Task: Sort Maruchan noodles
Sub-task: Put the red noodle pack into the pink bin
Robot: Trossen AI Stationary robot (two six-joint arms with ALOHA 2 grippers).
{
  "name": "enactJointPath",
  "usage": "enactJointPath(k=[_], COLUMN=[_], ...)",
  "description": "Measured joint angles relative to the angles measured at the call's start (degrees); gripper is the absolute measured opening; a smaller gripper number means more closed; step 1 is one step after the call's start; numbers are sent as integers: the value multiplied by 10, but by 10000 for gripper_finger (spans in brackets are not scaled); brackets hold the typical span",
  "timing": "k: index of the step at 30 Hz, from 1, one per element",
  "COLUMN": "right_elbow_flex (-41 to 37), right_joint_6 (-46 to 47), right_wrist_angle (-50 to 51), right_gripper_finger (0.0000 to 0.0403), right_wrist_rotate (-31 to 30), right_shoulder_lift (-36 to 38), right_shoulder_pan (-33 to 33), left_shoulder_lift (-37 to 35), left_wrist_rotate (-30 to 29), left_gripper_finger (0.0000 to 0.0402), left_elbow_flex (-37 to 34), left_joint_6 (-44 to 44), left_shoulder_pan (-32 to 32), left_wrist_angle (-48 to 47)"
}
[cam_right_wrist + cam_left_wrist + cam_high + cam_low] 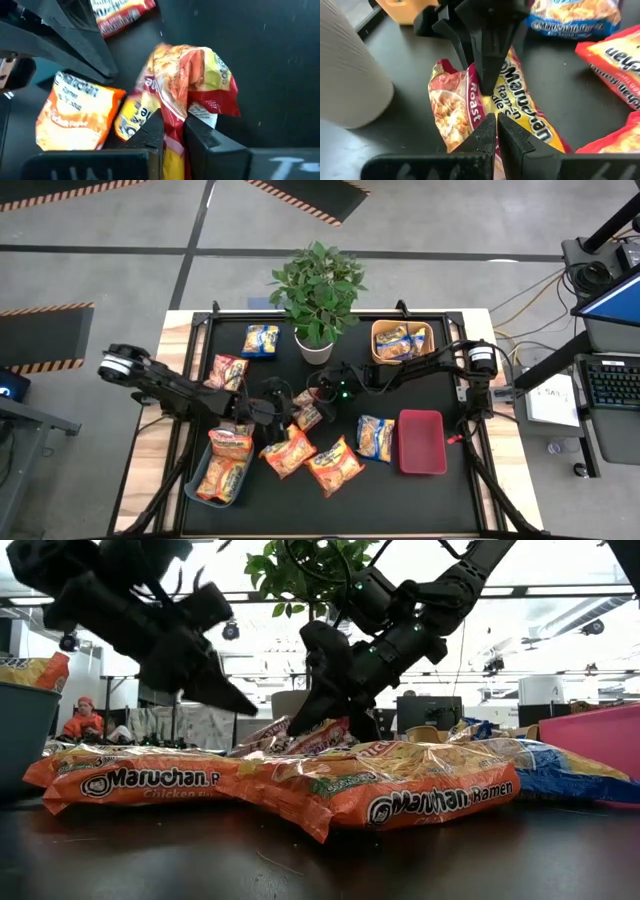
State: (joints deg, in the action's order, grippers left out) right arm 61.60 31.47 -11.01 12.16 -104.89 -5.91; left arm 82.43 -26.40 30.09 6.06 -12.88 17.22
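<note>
We find the right gripper clamped on the edge of a red-pink Maruchan packet, just in front of the white plant pot at mid-table; we judge this edge grip is meant to lift it clear for sorting. The left gripper hovers beside the same packet, fingers closed on nothing, likely waiting. Other packets lie near the pot, some already in the grey-blue bin and orange bin; the red bin holds none.

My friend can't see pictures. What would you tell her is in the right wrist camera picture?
The right end effector is pinching a crumpled red-and-yellow noodle packet on a black tabletop. An orange noodle packet lies beside it, a red one farther off, and the other arm's dark fingers reach in nearby.
</note>
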Motion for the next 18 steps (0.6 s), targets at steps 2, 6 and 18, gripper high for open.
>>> enactJointPath(k=[2, 6, 18], right_elbow_flex=[0, 0, 0], right_joint_6=[-11, -32, -149], right_wrist_angle=[0, 8, 200], right_gripper_finger=[29, 27, 27], right_wrist_rotate=[-2, -1, -2], right_shoulder_lift=[9, 37, 211], right_shoulder_pan=[0, 0, 19], left_shoulder_lift=[-29, -89, -216], left_wrist_rotate=[-1, -1, -2], left_gripper_finger=[0, 0, 0], left_elbow_flex=[0, 0, 1], left_joint_6=[-6, -23, -96], left_shoulder_pan=[0, 0, 0], left_wrist_angle=[-20, -43, -37])
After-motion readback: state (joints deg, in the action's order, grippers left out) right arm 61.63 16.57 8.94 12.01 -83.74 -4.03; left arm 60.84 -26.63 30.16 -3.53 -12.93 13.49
